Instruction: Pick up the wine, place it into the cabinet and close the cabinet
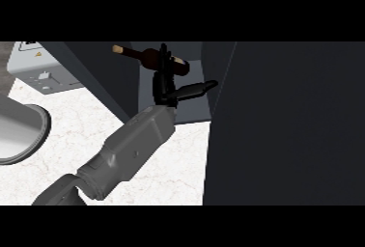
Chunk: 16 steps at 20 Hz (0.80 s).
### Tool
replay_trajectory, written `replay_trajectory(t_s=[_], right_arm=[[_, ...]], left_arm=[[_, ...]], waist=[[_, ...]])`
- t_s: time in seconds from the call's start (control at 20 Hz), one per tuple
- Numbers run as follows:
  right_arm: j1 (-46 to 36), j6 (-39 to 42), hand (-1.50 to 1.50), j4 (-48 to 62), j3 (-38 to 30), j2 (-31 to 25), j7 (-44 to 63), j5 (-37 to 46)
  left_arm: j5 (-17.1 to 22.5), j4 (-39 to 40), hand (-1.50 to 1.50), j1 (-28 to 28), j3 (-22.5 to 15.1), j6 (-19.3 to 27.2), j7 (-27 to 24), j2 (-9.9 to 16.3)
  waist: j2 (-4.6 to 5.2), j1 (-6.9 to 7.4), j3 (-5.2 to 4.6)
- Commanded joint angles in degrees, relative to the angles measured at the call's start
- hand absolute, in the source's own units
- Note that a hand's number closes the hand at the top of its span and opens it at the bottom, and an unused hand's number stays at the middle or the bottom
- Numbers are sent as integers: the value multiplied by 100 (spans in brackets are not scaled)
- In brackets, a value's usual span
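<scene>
The wine bottle point(151, 57) is dark with a pale cork end and lies tilted inside the open cabinet point(187, 108), cork pointing to the upper left. My left hand point(165, 87) reaches into the cabinet from the lower left. Its fingers point(163, 60) stand straight and cross in front of the bottle's body, and its thumb point(198, 89) sticks out to the right, below the bottle and apart from it. Whether the fingers touch the bottle cannot be told. The right hand shows nowhere.
The open cabinet door point(285, 125) is a large dark panel filling the right half of the view. A grey appliance point(43, 72) stands at the back left, and a round metal rim point(28, 130) sits at the left edge on the white marble counter point(78, 125).
</scene>
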Motion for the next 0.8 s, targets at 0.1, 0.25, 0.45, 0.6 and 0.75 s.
replay_trajectory(t_s=[0.1,0.25,0.45,0.6,0.75], right_arm=[[217,90,-150,-50,83,-36,-90,90],[198,-102,-150,-425,254,66,259,36],[15,-18,-150,-396,-314,-221,382,-329],[-8,-247,-150,-23,309,148,108,373],[832,-51,-150,-459,215,88,-123,217]], left_arm=[[160,-365,-150,61,-142,153,-368,0],[221,-474,-150,260,-261,-86,-533,0],[382,-731,-150,419,-402,-103,-506,0],[423,-972,-150,322,-546,-115,-325,0],[333,-1255,-150,557,-740,125,-464,0]], waist=[[-34,55,2],[-50,79,-3],[-64,158,2],[-85,306,1],[-128,370,7]])
